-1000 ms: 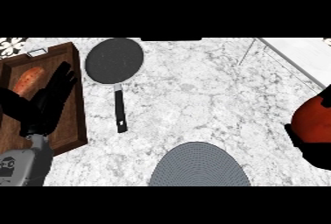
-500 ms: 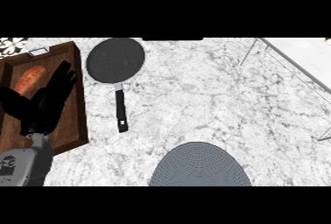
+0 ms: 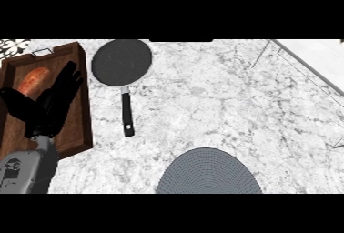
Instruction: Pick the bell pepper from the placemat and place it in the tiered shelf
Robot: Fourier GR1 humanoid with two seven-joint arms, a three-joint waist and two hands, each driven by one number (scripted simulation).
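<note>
While the left hand point(image 3: 50, 102) rests open over the wooden tray point(image 3: 75, 132), a pan point(image 3: 121, 62) lies beside it.

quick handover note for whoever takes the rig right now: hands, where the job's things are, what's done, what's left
Left hand: open, fingers straight, resting over the wooden tray at the view's left; holds nothing.
Right hand: not in view.
Bell pepper: not visible in this view, so I cannot tell where it is.
Placemat: grey, round, at the lower edge, nothing on it.
Tiered shelf: white frame at the upper right; only part shows, no pepper seen there.
Done: pepper is off the placemat.
Left: confirm the pepper ends up in the shelf.
</note>
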